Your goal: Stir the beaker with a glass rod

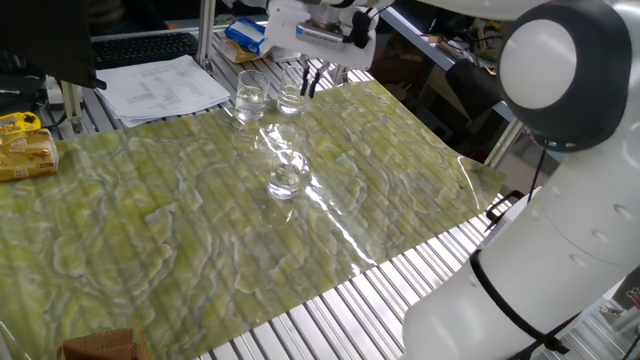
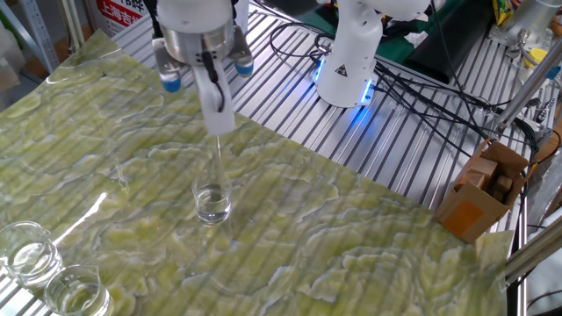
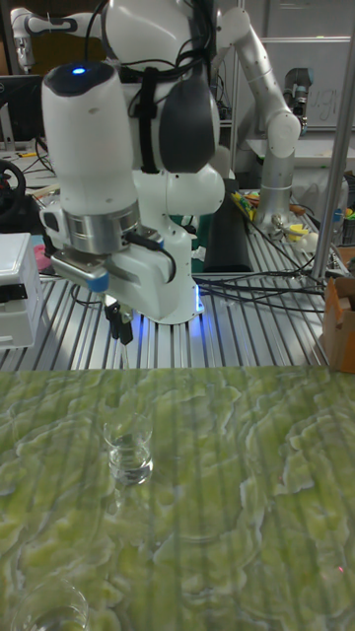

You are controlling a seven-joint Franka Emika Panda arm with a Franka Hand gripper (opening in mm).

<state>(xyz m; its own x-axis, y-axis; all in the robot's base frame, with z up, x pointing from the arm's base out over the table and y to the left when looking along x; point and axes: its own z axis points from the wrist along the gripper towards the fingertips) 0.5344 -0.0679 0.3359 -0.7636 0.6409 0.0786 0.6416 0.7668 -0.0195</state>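
Gripper [image 2: 216, 123] pinches the thin clear glass rod [image 2: 216, 162] upright (barely visible), tip inside the small clear glass beaker [image 2: 212, 204], stirring.

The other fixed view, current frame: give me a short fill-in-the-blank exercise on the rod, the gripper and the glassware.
1. The gripper holds the glass rod by its ____ end.
2. The rod points down into the beaker, which stands on the ____ patterned mat.
3. Near the mat's corner stand ____ other clear beakers.
4. The arm's white base glows ____ at its foot.

Missing words: upper; green; two; blue
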